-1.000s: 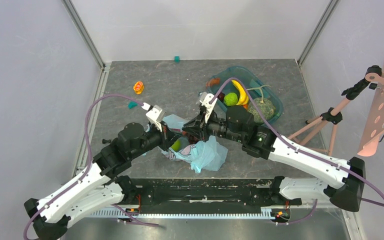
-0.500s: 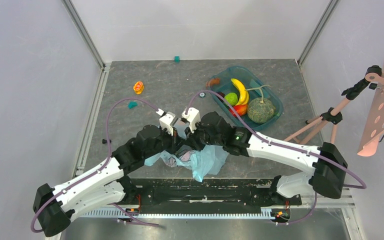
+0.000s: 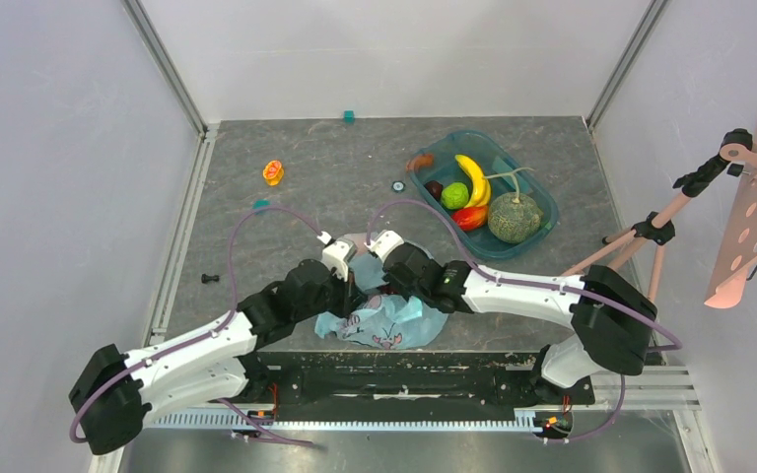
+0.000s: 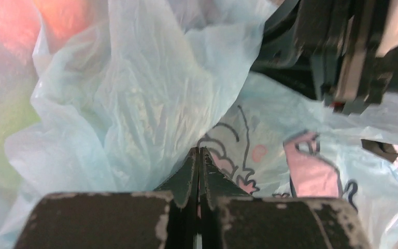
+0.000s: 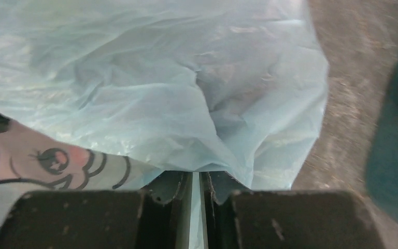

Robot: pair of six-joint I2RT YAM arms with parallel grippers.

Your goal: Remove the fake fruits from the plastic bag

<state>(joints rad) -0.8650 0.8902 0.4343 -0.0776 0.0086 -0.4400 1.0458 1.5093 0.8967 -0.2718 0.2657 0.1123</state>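
- While both claws sit close together, the left claw (image 4: 199, 151) is squeezed tight on a fold of the plastic bag (image 4: 134, 98).
- The right claw (image 5: 196, 175) is almost closed too, with a thin bit of bag pinched between its fingers.
- The bag lies crumpled right under both claws.
- The melon (image 3: 513, 218) and green apple (image 3: 454, 195) rest in the teal tray (image 3: 473, 136), well away beyond the right claw.

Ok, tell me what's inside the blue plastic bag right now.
Through the thin bag, the left wrist view shows an orange-pink blur and a green blur, likely fruits. Their shapes and anything else inside are covered by crumpled plastic.
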